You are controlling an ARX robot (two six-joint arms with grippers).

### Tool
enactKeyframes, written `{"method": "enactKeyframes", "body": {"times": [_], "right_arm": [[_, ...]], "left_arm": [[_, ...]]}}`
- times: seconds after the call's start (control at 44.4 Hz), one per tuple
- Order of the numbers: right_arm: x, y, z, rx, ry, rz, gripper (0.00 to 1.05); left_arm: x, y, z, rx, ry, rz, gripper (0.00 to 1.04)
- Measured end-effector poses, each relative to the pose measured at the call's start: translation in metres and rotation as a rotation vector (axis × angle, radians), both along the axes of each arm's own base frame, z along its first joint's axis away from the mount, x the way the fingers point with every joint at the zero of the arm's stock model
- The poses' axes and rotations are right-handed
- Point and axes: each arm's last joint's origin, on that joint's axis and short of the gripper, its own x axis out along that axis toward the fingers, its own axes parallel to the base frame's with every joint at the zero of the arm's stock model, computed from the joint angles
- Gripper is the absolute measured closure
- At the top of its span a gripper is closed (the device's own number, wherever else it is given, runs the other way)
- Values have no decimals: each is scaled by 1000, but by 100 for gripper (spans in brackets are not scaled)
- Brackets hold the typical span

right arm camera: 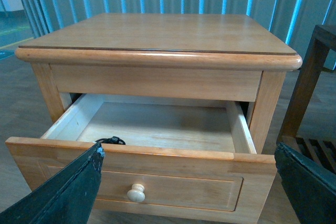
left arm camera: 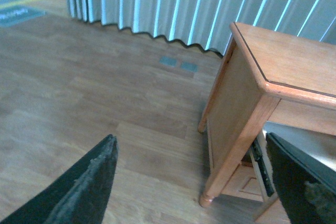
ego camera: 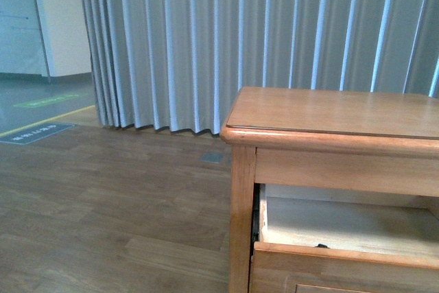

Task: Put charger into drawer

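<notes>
While the drawer (right arm camera: 157,124) stands open under the cabinet (ego camera: 329,111) top, wood floor (ego camera: 103,197) stretches beside the cabinet; left gripper (left arm camera: 190,139) and right gripper (right arm camera: 189,148) gape wide.

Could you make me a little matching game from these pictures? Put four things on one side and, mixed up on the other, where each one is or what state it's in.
Things:
1. drawer
2. knob
3. black cable
4. curtain

Places or states:
A. hangs behind the cabinet
B. pulled open
C. on the drawer's front panel
D. inside the drawer, by its front wall

Pairs: 1-B, 2-C, 3-D, 4-A
</notes>
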Motion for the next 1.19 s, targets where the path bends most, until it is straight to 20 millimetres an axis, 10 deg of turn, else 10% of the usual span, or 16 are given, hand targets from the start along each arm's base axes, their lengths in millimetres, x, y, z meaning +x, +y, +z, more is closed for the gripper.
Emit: {"method": "enactKeyframes", "body": {"times": [0.451,1.194], "right_arm": [[0,0,0,0,0,0,8],[0,0,0,0,0,0,8]], "left_arm": [[-20,27,-53,150,-25,3,101],[-44,40,-90,163,-21,6,101]]}}
